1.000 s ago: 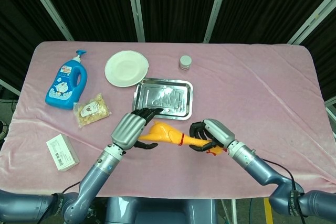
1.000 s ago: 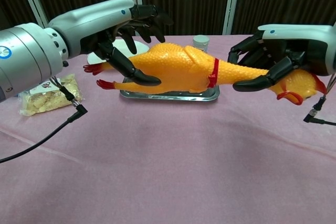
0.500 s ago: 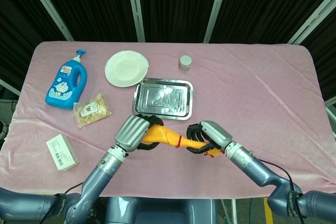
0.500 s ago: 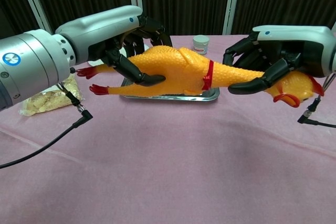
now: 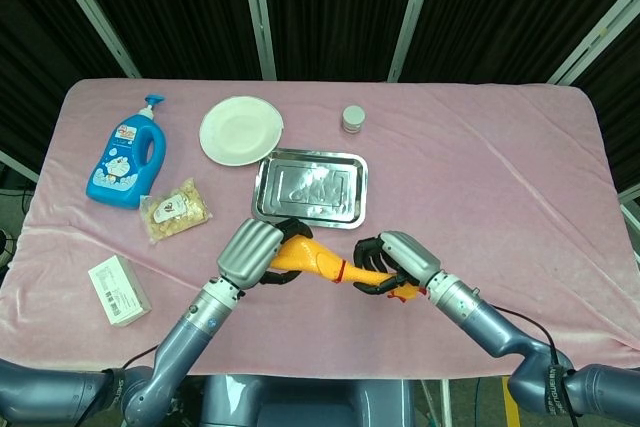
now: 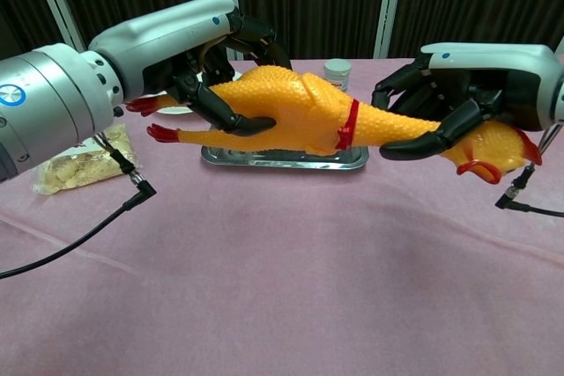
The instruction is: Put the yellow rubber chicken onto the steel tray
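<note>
The yellow rubber chicken (image 5: 318,261) (image 6: 304,112) hangs in the air, lying level just in front of the steel tray (image 5: 311,188) (image 6: 284,158). My left hand (image 5: 255,252) (image 6: 207,59) grips its body near the red feet. My right hand (image 5: 392,260) (image 6: 458,90) grips its neck, with the head and red beak poking out below the hand. A red band circles the neck between the two hands. The tray holds nothing.
A white plate (image 5: 240,130) lies behind the tray to the left, a small jar (image 5: 353,119) behind it to the right. A blue bottle (image 5: 125,155), a snack bag (image 5: 176,209) and a white box (image 5: 118,290) stand on the left side of the pink cloth.
My left hand closed around the chicken's body, which it only touched before. Both hands then held the chicken at about the same height; the right hand kept its grip on the neck.
</note>
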`<control>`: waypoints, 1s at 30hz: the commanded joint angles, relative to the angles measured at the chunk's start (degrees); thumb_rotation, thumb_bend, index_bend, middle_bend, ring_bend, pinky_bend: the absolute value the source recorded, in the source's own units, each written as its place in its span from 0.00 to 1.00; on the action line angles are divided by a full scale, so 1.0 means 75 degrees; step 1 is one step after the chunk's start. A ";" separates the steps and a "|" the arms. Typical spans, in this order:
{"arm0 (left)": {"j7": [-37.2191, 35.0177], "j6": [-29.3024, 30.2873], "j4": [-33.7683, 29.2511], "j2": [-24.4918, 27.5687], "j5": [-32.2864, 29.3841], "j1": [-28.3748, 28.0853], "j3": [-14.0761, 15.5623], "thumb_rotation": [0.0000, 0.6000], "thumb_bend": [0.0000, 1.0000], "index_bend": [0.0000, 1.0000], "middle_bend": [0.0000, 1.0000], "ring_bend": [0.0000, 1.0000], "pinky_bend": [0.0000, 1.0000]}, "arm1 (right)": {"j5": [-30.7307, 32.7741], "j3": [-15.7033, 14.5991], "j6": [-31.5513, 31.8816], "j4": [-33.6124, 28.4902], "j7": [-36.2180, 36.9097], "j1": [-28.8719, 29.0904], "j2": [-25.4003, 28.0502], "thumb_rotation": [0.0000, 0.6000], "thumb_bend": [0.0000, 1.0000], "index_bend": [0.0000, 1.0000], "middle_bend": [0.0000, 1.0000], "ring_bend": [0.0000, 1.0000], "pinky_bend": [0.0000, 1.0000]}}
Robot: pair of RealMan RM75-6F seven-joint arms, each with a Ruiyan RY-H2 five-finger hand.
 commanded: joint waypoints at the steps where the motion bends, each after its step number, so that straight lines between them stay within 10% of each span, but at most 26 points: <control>1: -0.0001 -0.0004 -0.0009 0.0024 0.0001 0.0014 0.0016 1.00 0.51 0.66 0.79 0.69 0.61 | 0.0007 -0.0006 0.0002 0.0008 0.0004 -0.0010 0.0008 1.00 0.57 1.00 0.75 0.76 0.91; 6: 0.0052 0.0075 -0.0057 0.0093 -0.0033 0.0060 -0.0006 1.00 0.11 0.31 0.52 0.42 0.49 | -0.0010 -0.0031 0.0026 0.0028 0.0024 -0.0043 0.0045 1.00 0.57 1.00 0.75 0.76 0.91; 13: -0.0090 0.0279 -0.0030 0.0143 0.0330 0.0166 0.0045 1.00 0.00 0.04 0.09 0.05 0.28 | -0.0065 -0.0067 0.0135 0.0041 0.0107 -0.0130 0.0137 1.00 0.58 1.00 0.75 0.76 0.91; 30: -0.0811 0.0888 -0.0873 0.1465 0.1523 0.0884 0.0457 1.00 0.00 0.04 0.05 0.03 0.23 | -0.0020 -0.0049 0.0319 0.0621 0.0722 -0.0322 0.0399 1.00 0.58 1.00 0.75 0.76 0.91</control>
